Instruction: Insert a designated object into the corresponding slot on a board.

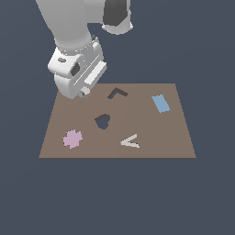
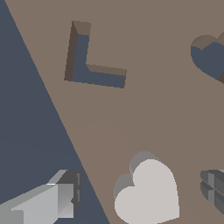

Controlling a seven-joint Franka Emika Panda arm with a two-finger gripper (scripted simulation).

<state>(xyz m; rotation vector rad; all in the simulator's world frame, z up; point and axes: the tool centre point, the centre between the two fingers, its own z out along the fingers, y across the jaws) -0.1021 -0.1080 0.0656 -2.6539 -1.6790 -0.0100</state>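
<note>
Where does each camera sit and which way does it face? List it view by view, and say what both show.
Exterior view: off the arm, above and in front of the board, looking down at it; the arm and gripper hang over its far corner at the exterior view's left.
Wrist view: on the wrist, looking down along the fingers at the board and the heart piece between them.
Shared: board, L cutout, heart slot, gripper.

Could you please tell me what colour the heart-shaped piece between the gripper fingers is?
The heart-shaped piece is pale beige-grey, clearest in the wrist view.
</note>
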